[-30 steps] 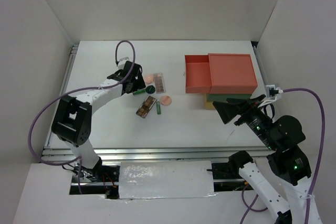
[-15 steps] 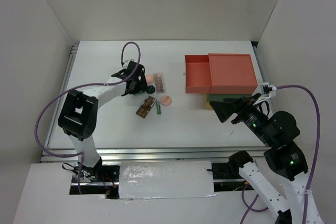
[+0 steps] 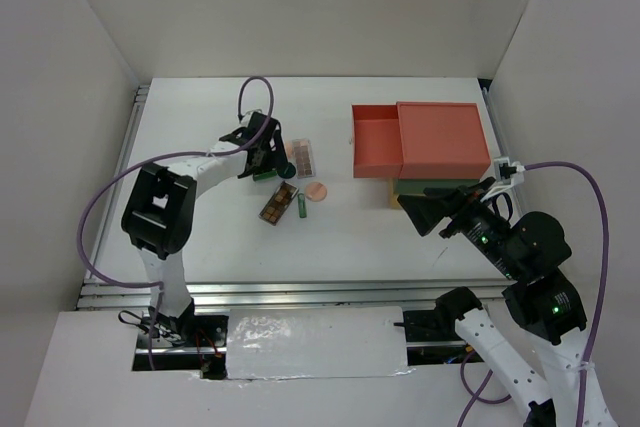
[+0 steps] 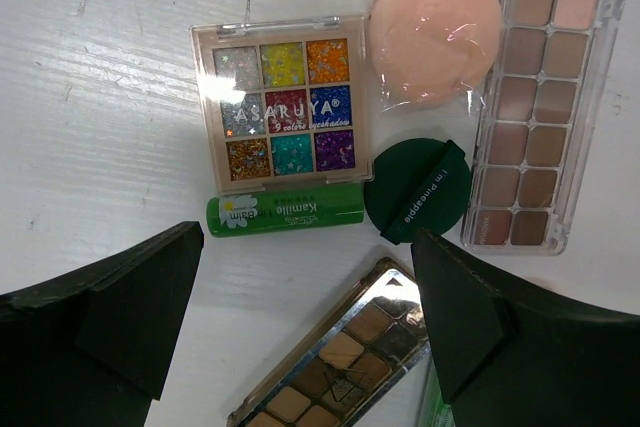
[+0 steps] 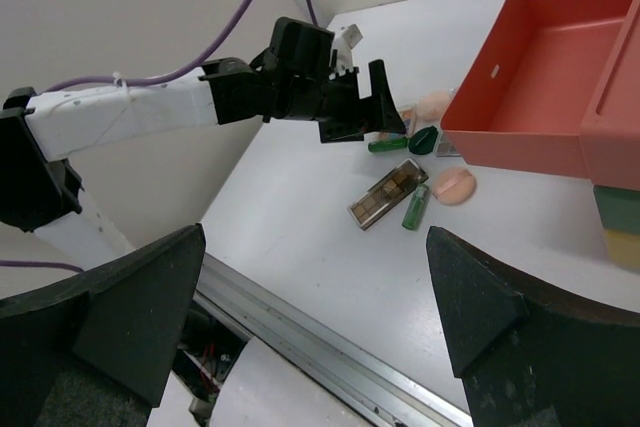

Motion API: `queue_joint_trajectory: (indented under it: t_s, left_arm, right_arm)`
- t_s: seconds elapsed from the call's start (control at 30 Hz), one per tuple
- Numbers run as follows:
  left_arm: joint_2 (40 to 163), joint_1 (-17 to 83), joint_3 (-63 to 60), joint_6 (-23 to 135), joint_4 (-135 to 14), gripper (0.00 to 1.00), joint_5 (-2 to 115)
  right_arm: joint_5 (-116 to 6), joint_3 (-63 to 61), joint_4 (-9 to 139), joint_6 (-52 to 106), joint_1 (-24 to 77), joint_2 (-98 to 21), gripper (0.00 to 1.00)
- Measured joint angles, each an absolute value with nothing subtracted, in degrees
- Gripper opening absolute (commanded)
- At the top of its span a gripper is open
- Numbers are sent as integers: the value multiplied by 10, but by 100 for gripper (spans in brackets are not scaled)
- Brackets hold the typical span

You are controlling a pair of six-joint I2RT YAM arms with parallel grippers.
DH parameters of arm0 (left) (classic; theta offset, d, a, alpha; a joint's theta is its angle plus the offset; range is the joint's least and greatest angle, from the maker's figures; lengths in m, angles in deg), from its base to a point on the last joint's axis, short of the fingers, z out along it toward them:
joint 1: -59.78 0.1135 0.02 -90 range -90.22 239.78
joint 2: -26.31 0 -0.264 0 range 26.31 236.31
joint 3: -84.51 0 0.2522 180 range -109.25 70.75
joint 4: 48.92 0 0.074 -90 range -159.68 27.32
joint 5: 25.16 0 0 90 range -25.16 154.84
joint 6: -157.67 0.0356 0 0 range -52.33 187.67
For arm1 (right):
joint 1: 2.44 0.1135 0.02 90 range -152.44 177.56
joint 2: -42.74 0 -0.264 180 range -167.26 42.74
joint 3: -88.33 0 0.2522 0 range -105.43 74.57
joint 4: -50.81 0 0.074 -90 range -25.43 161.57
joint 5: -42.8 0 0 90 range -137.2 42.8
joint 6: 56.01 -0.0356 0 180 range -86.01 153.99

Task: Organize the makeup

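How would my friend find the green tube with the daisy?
Look left of the big red open drawer, at the makeup cluster. The green plastic tube lies alongside the square glitter eyeshadow palette, white daisy showing; the other green tube sits by the brown palette.

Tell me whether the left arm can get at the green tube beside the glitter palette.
Probably yes: the open left gripper hovers right over the green tube, with nothing covering it.
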State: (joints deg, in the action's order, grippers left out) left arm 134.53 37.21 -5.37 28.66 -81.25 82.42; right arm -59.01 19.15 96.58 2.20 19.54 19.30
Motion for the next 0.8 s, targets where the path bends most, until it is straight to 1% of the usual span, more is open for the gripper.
queue_joint_trajectory:
  t_s: [0.33, 0.4, 0.5, 0.57, 0.7, 0.8]
  left_arm:
    - [1375, 372, -54, 286, -811, 99, 825]
    - [1376, 372, -54, 286, -811, 97, 825]
    - [1376, 372, -53, 284, -807, 90, 826]
    - [1376, 372, -51, 284, -802, 88, 827]
    - [1376, 374, -42, 284, -797, 89, 830]
    - [1378, 376, -40, 284, -795, 94, 830]
  right_arm:
    - [-600, 191, 963, 24, 195, 193, 100]
    - [-599, 191, 963, 24, 195, 193, 100]
    - [-600, 191, 963, 25, 195, 193, 100]
    - [-600, 191, 963, 25, 195, 193, 100]
    - [-600, 191, 963, 25, 195, 193, 100]
    - [-600, 191, 963, 25, 195, 193, 100]
